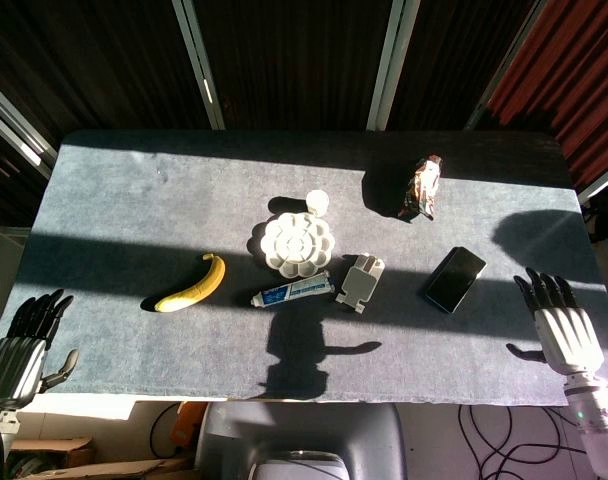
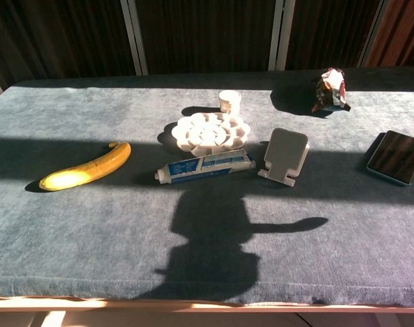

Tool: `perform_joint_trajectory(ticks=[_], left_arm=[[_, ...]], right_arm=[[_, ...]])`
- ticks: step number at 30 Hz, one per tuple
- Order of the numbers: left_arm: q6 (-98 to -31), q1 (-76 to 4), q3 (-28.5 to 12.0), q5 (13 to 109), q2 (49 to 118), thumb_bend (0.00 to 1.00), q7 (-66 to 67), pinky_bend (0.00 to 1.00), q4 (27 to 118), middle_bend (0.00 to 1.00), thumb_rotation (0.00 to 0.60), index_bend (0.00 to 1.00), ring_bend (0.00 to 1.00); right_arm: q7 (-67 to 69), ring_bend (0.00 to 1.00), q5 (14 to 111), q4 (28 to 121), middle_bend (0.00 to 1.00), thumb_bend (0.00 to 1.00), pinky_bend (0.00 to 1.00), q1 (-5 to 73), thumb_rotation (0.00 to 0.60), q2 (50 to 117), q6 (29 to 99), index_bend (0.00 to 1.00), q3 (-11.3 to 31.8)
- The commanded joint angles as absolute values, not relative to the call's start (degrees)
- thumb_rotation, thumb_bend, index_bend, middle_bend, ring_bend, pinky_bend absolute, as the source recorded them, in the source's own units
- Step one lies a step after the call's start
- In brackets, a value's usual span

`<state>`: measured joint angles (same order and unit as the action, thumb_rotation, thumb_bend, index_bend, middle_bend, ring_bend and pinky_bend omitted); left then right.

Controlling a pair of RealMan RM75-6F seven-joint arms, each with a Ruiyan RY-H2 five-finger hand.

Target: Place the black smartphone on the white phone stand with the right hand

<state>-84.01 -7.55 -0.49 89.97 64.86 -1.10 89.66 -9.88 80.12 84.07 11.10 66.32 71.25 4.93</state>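
Observation:
The black smartphone (image 1: pixel 455 279) lies flat on the grey table, right of centre; the chest view shows the smartphone (image 2: pixel 396 157) near its right edge. The white phone stand (image 1: pixel 360 281) sits left of it, and in the chest view the stand (image 2: pixel 285 156) is upright with its back toward me. My right hand (image 1: pixel 559 327) hovers open at the table's front right corner, fingers spread, a short way right of and nearer than the phone. At the front left corner, off the table, my left hand (image 1: pixel 22 343) is open too. Neither hand shows in the chest view.
A banana (image 1: pixel 193 285) lies at the left, a toothpaste tube (image 1: pixel 292 290) next to the stand, a white flower-shaped palette (image 1: pixel 298 242) and small white cup (image 1: pixel 317 202) behind it. A crumpled snack wrapper (image 1: pixel 422 187) stands at the back right.

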Motion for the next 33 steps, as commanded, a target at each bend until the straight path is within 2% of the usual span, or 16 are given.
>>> perform_joint_trajectory(ticks=[1, 3, 7, 9, 10, 13, 17, 22, 33], left_arm=[[-83.97, -7.43, -0.91, 88.94, 65.01, 0.38, 0.20, 0.00, 89.85, 0.00, 0.600, 0.00, 0.00], [-84.11, -7.25, -1.13, 88.31, 65.22, 0.38, 1.35, 0.00, 90.05, 0.00, 0.600, 0.00, 0.00], [-84.04, -7.17, -1.14, 88.04, 65.22, 0.38, 1.70, 0.00, 90.30, 0.00, 0.600, 0.00, 0.00], [-83.89, -7.03, -1.08, 87.67, 65.08, 0.39, 1.89, 0.00, 90.50, 0.00, 0.600, 0.00, 0.00], [-83.90, -6.96, -1.08, 87.51, 65.01, 0.40, 2.25, 0.00, 90.56, 0.00, 0.600, 0.00, 0.00], [-83.97, -6.68, -0.82, 87.48, 65.00, 0.40, 2.94, 0.00, 90.64, 0.00, 0.600, 0.00, 0.00], [-84.46, -6.55, -0.74, 88.06, 64.91, 0.40, 2.22, 0.00, 90.46, 0.00, 0.600, 0.00, 0.00], [-84.86, -6.39, -0.80, 88.25, 65.09, 0.40, 2.00, 0.00, 89.96, 0.00, 0.600, 0.00, 0.00], [-85.20, -6.11, -0.84, 88.22, 64.98, 0.40, 1.82, 0.00, 90.06, 0.00, 0.600, 0.00, 0.00]], right_arm=[[-8.17, 0.00, 76.32, 72.08, 0.01, 0.23, 0.00, 19.21, 0.600, 70.05, 60.30, 0.04, 8.21], [-6.91, 0.00, 75.65, 66.65, 0.04, 0.25, 0.00, 22.56, 0.600, 72.15, 55.08, 0.12, 8.67], [-6.44, 0.00, 75.56, 62.78, 0.09, 0.46, 0.01, 24.86, 0.600, 73.66, 51.73, 0.26, 8.71], [-7.86, 0.00, 76.37, 58.03, 0.12, 0.60, 0.01, 27.68, 0.600, 75.67, 48.97, 0.33, 8.53], [-8.42, 0.00, 76.39, 54.94, 0.13, 0.64, 0.01, 29.32, 0.600, 77.27, 47.07, 0.36, 8.49], [-8.62, 0.00, 75.19, 47.43, 0.13, 0.69, 0.01, 34.78, 0.600, 82.04, 38.13, 0.37, 8.51], [-5.51, 0.00, 75.03, 41.79, 0.13, 0.80, 0.01, 37.62, 0.600, 86.54, 34.38, 0.39, 8.50], [-2.33, 0.00, 76.76, 37.58, 0.13, 0.82, 0.01, 39.44, 0.600, 90.12, 33.33, 0.38, 7.33], [-0.41, 0.00, 78.32, 34.59, 0.13, 0.83, 0.01, 41.07, 0.600, 92.34, 32.43, 0.40, 5.66]])
